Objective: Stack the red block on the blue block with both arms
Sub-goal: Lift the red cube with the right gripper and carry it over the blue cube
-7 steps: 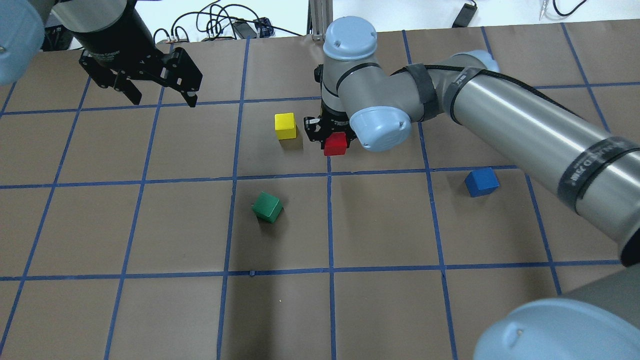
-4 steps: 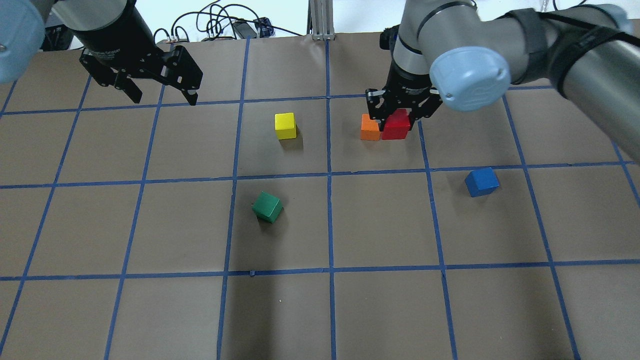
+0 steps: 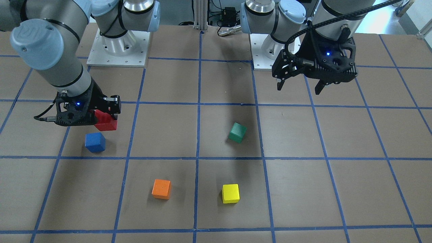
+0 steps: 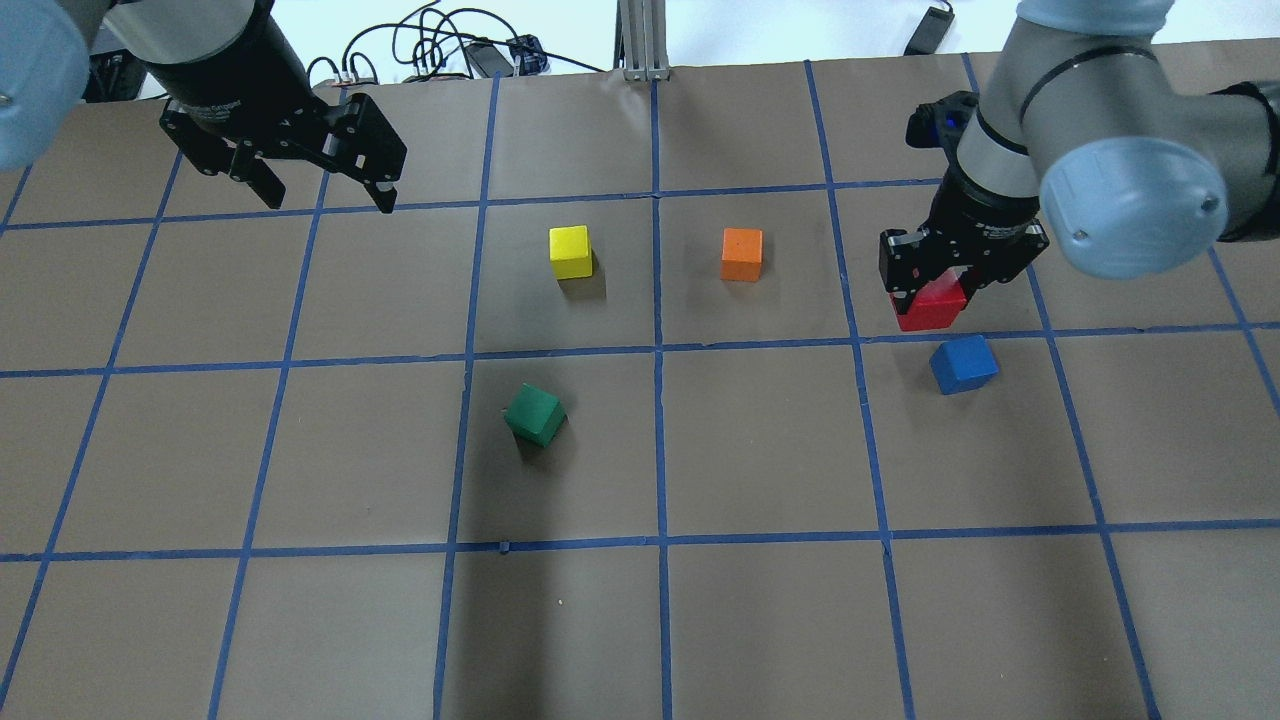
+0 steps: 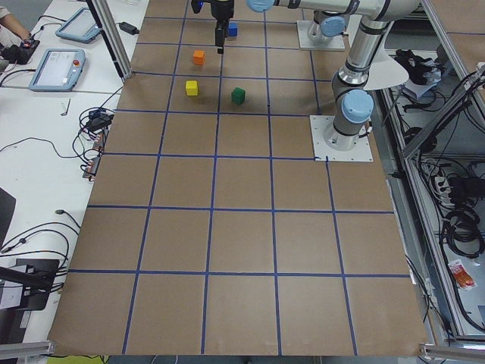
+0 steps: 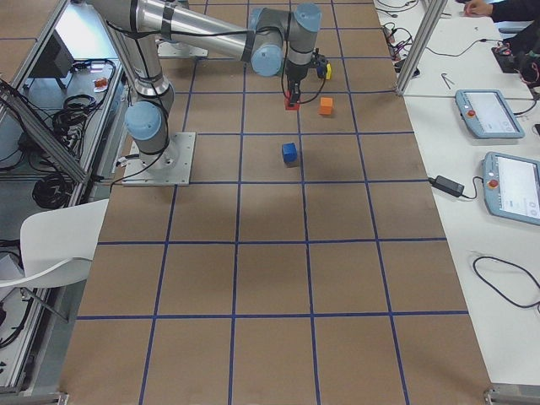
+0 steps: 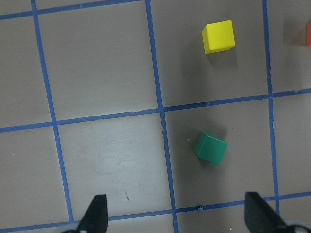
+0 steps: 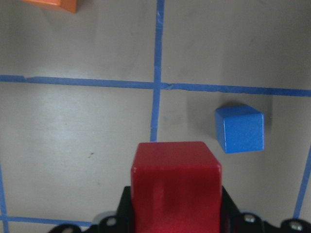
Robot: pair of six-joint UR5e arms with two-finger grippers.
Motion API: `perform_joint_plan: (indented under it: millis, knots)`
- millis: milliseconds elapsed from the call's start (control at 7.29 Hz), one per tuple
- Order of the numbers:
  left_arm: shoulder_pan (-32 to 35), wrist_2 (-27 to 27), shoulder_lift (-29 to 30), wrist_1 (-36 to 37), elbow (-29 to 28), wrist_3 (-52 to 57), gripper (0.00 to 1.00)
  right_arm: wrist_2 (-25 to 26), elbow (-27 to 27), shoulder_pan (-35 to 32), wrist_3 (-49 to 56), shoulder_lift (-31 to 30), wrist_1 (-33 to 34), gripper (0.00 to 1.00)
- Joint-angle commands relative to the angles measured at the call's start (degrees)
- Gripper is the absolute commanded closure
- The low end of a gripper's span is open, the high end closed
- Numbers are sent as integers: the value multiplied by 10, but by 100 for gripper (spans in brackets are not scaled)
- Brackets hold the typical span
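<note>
The red block [image 4: 930, 308] is held in my right gripper [image 4: 932, 292], lifted above the table. It fills the bottom of the right wrist view [image 8: 176, 179]. The blue block [image 4: 963, 363] lies on the table just nearer the robot and a little to the right of the red block, apart from it. It also shows in the right wrist view [image 8: 240, 129] and the front view [image 3: 95, 142], where the red block [image 3: 106, 123] hangs in the right gripper [image 3: 103, 118]. My left gripper [image 4: 325, 195] is open and empty, high over the far left of the table.
A yellow block [image 4: 571, 251] and an orange block [image 4: 741, 254] sit at the far middle. A green block [image 4: 534, 414] lies turned at the centre left, below the left wrist camera [image 7: 211, 148]. Brown paper with blue tape lines covers the table [image 4: 760, 620].
My right arm has carried the red block to the right, from beside the yellow block, past the orange block, to just beyond the blue block. The left arm has not moved.
</note>
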State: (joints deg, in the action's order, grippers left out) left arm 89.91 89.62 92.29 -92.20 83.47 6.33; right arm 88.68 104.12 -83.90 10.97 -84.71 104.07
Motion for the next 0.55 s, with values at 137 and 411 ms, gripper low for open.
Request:
perform_joint_plan:
  millis: [137,411]
  knots:
    - [0,-2,0,0,0,0,0,1,95,53,78,-5,130,100]
    - [0,-2,0,0,0,-1,0,3,115,61,142,-3,158,100]
